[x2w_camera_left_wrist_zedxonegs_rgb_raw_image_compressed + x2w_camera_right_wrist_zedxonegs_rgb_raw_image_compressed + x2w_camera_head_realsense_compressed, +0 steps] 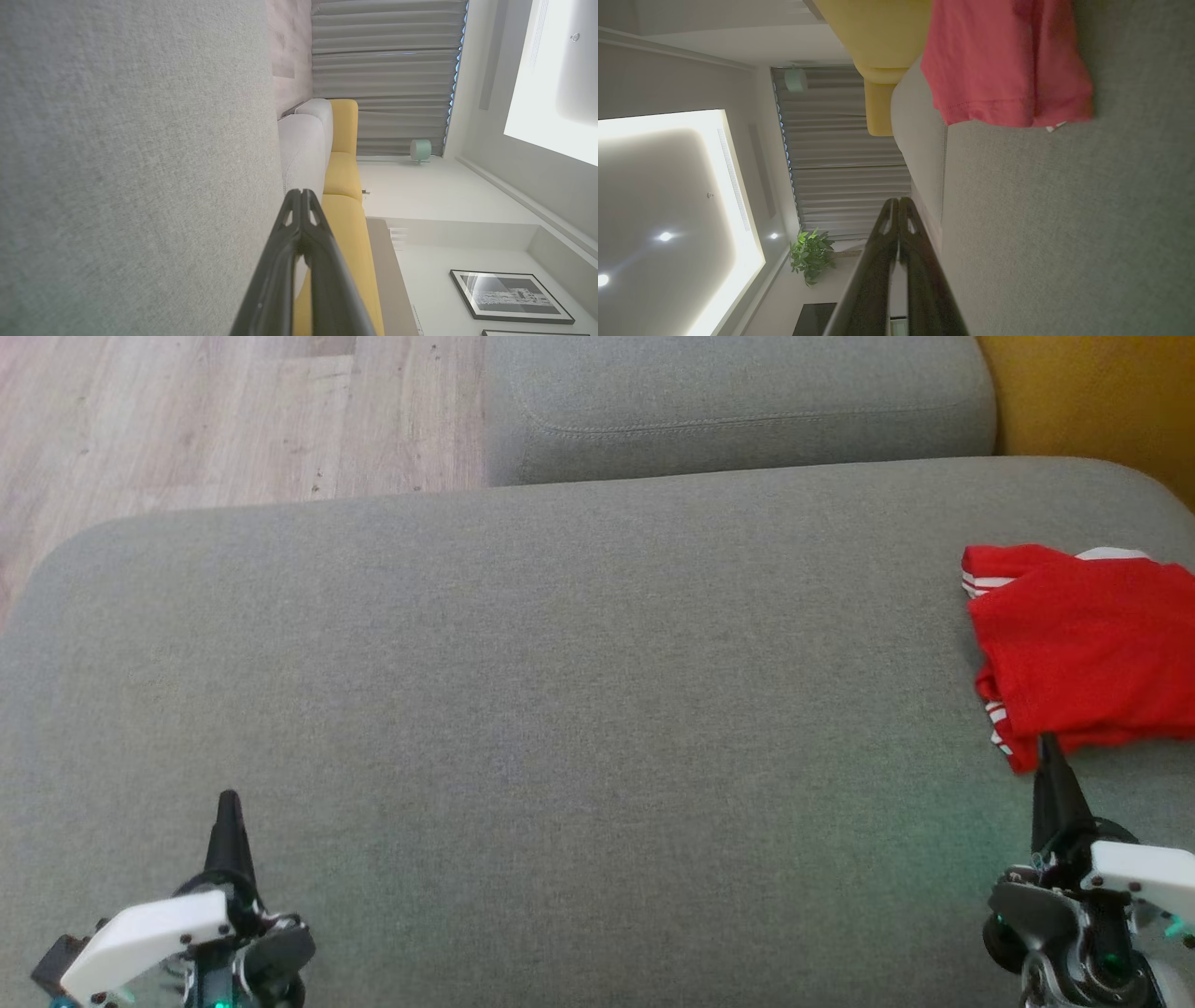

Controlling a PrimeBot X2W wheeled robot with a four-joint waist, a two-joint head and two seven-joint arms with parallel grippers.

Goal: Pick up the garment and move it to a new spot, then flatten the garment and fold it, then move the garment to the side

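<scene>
Garment (1083, 644) looked light, limp, prone to bunching; near hem corner was the best hold. Left pincer (229, 800) and right pincer (1047, 744) were clenched, empty.

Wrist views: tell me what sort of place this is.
Most likely a living room, in a home or showroom. A wide grey upholstered seat lies before the robot, a yellow sofa stands by it, and there are pleated curtains, a framed picture and a potted plant.
</scene>
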